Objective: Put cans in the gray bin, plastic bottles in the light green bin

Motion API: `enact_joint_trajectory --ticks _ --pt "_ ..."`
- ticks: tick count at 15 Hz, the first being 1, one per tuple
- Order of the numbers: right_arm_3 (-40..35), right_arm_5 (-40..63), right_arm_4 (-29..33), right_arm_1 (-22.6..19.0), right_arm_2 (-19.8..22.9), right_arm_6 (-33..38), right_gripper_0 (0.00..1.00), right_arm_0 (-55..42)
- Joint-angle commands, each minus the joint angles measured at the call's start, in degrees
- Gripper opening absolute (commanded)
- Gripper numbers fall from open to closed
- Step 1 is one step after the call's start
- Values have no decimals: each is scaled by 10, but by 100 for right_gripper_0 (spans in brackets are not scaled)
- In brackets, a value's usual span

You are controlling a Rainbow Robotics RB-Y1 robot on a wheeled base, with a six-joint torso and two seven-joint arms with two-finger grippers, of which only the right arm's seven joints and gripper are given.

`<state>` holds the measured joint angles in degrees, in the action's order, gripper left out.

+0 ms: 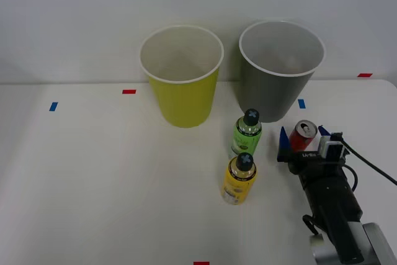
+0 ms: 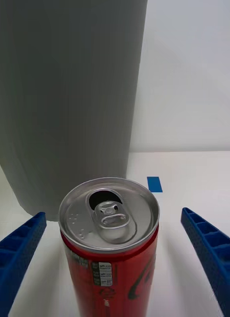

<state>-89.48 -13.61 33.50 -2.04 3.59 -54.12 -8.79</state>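
White tabletop carries the red soda can, upright just before the gray bin. Right hand brackets it, blue fingers apart and not touching, the can's long axis vertical between them.

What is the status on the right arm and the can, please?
Right gripper open, fingers either side of the can, not touching. Can upright on the table, in front of the gray bin. Nothing in the way; both bottles off to its left.
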Motion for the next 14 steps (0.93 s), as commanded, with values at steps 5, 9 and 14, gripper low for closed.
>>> enact_joint_trajectory --ticks 5,9,14 --pt "0 1 0 -9 -3 -5 6 0" --pt "-1 0 -9 -9 -3 -6 6 0" --pt "-1 -12 -33 -26 -7 -6 6 -3"
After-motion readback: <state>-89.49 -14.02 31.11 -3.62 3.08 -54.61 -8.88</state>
